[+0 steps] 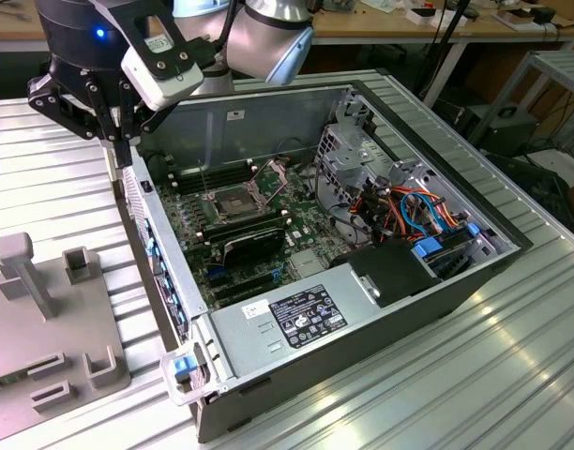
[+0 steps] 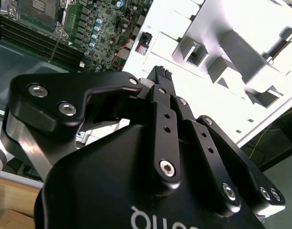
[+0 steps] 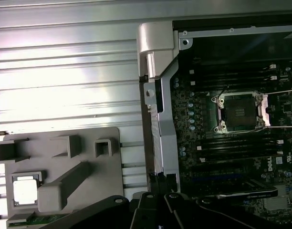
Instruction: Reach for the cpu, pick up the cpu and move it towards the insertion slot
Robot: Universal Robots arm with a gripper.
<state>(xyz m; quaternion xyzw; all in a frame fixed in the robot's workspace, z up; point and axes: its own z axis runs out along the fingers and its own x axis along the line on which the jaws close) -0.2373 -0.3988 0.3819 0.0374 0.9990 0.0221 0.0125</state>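
Black gripper (image 1: 124, 155), jaws pressed together and empty, hangs over the computer case's wall (image 3: 160, 119). Reaching is the step in hand: the cpu (image 3: 26, 192) sits in a grey fixture (image 3: 65, 143) beside the case, so grasping calls for parted jaws.

A ribbed metal bench (image 1: 521, 375) is seen carrying two things: an open computer case (image 1: 390, 328) is laid on its side, and a grey holder plate (image 1: 52, 342) is set just beside it, toward the exterior view's left.
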